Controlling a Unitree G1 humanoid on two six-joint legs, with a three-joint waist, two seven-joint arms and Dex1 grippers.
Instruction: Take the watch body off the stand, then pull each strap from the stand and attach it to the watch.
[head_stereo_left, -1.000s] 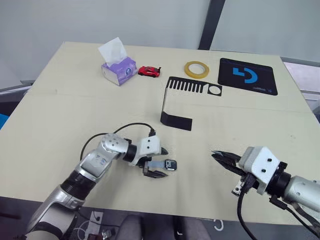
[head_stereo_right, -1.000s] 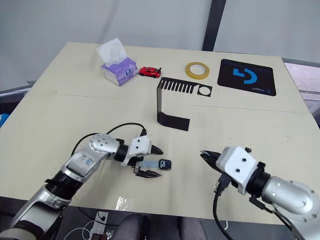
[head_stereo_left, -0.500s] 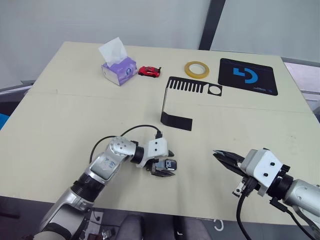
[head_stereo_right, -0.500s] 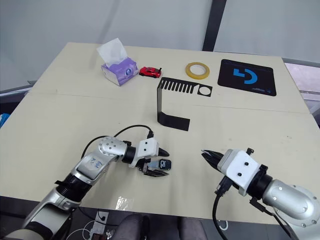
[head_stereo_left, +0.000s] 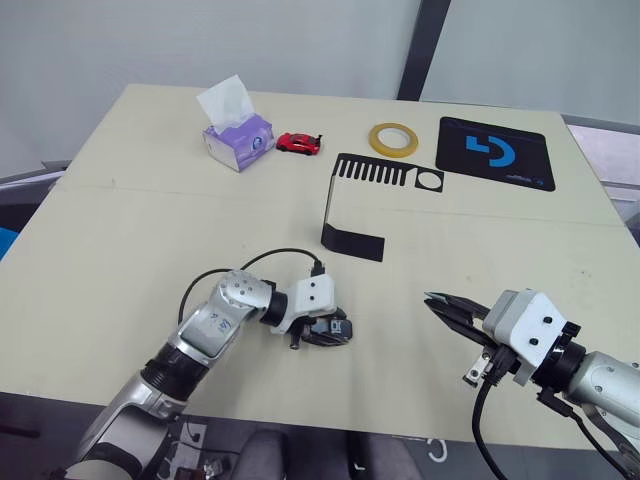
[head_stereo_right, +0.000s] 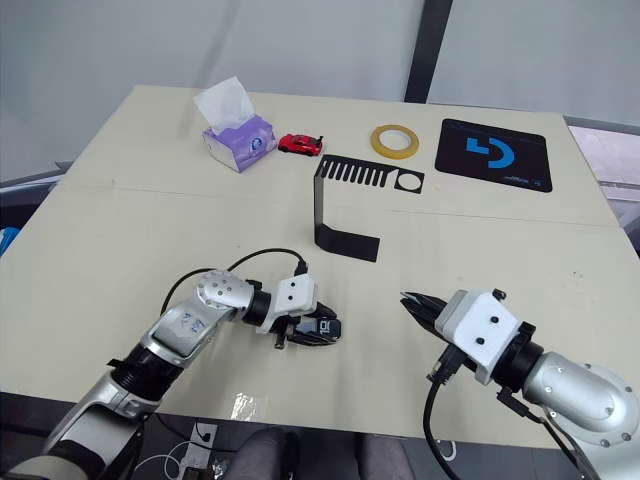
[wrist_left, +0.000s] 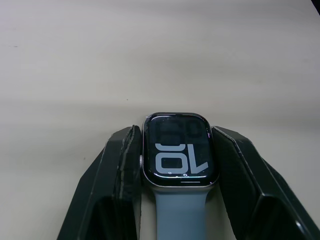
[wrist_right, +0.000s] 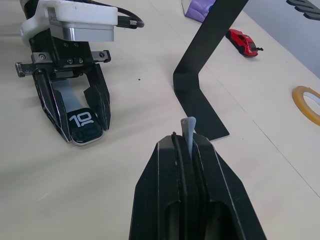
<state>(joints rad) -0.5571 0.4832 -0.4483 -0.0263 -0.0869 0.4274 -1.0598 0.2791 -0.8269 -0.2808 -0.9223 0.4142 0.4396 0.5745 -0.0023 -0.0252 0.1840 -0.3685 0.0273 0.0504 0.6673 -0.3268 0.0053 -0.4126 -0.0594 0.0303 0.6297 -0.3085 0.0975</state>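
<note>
Your left hand (wrist_left: 175, 165) pinches the watch (wrist_left: 179, 151), one strap (wrist_left: 178, 219) attached, low on the worktop (head_stereo_left: 150, 220). Your right hand (wrist_right: 186, 145) pinches the other strap (wrist_right: 189, 134). Stand (head_stereo_left: 352, 205): bare, mid-worktop.

Most of strap (wrist_right: 189, 134) hidden betw. right jaws.

Pale wooden table (head_stereo_left: 120, 230) before a grey wall (head_stereo_left: 200, 40).
</note>
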